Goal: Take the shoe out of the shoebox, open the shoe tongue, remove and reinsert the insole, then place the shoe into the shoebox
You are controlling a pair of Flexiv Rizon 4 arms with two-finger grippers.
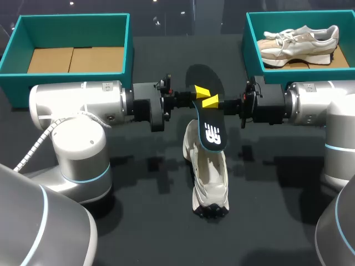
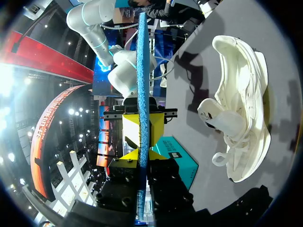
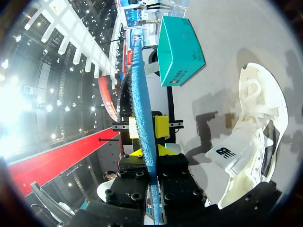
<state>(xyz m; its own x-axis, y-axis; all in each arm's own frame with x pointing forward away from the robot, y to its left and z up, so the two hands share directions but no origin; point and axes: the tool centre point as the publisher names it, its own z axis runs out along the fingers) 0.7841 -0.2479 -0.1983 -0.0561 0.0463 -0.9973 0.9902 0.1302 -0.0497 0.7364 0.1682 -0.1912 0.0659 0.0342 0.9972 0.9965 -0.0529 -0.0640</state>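
A white shoe [image 1: 209, 177] lies on the dark table, heel toward the front edge and tongue pulled open; it also shows in the wrist views [image 2: 241, 127] [image 3: 258, 137]. Above it hangs the insole [image 1: 212, 133], black on top with a white logo and blue underneath. My left gripper [image 1: 199, 92] and right gripper [image 1: 211, 102] meet at the insole from opposite sides, each shut on its edge. In the left wrist view the blue insole [image 2: 141, 71] runs edge-on between my left gripper's [image 2: 140, 153] yellow tips. The right wrist view shows the insole [image 3: 139, 94] likewise clamped in my right gripper [image 3: 150, 153].
A teal shoebox [image 1: 72, 22] with a bare cardboard floor stands at the back left. Another teal shoebox [image 1: 249, 39] at the back right holds a second beige shoe [image 1: 299, 41]. Both arms stretch across the table's middle.
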